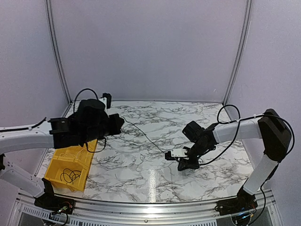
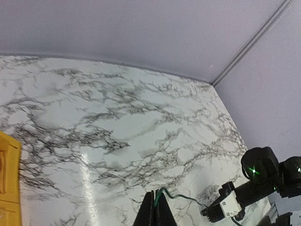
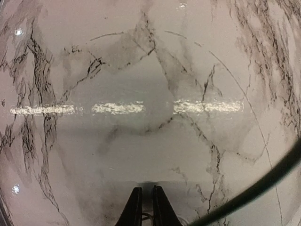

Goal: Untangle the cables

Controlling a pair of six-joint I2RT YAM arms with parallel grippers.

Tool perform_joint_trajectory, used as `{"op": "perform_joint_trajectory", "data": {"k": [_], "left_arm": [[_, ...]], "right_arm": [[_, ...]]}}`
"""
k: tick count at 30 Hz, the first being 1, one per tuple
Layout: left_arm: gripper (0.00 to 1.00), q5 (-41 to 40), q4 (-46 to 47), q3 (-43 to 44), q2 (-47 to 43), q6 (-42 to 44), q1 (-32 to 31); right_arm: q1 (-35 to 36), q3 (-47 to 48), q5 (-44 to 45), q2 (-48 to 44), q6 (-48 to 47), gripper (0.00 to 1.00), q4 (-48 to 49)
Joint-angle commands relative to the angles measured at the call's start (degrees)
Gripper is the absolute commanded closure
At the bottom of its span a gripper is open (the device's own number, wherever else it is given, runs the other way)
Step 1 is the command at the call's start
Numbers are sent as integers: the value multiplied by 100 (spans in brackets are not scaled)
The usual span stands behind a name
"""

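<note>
The cable point(image 1: 143, 135) is stretched between the left end effector point(image 2: 154, 194), clamped shut on one end, and the right end effector point(image 3: 146, 189), seemingly nearly closed on the other. It should be drawn apart gently.

We find no text, number, brand or sign that can be read in any view. The one candidate is a small white rectangular plate point(image 1: 178, 153) just behind the fingers of the right gripper point(image 1: 167, 154). It looks blank from above, and from the left wrist it is too small and blurred for us to make out any marks.
</note>
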Motion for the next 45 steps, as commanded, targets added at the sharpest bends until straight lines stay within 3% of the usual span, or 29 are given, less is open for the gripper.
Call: {"op": "perform_joint_trajectory", "data": {"k": [1, 9, 21, 31, 37, 45], "left_arm": [[100, -1300, -1190, 31, -1310, 491, 283], [100, -2542, -2262, 665, -2632, 1032, 388], [100, -3697, -3205, 2486, -2792, 2192, 393], [100, -3492, -3371, 2398, -2746, 1935, 390], [100, -3904, -3422, 3041, -2658, 2743, 389], [100, -3688, -3718, 3539, -2478, 3251, 388]], "right_arm": [[-130, -342, 514, 217, 186, 91, 26], [-649, -346, 352, 200, 430, 93, 178], [-1087, -395, 579, 272, 622, 88, 305], [-1344, -389, 663, 284, 707, 86, 362], [-1436, -377, 729, 334, 737, 84, 380], [-1437, -353, 735, 421, 749, 82, 367]]}}
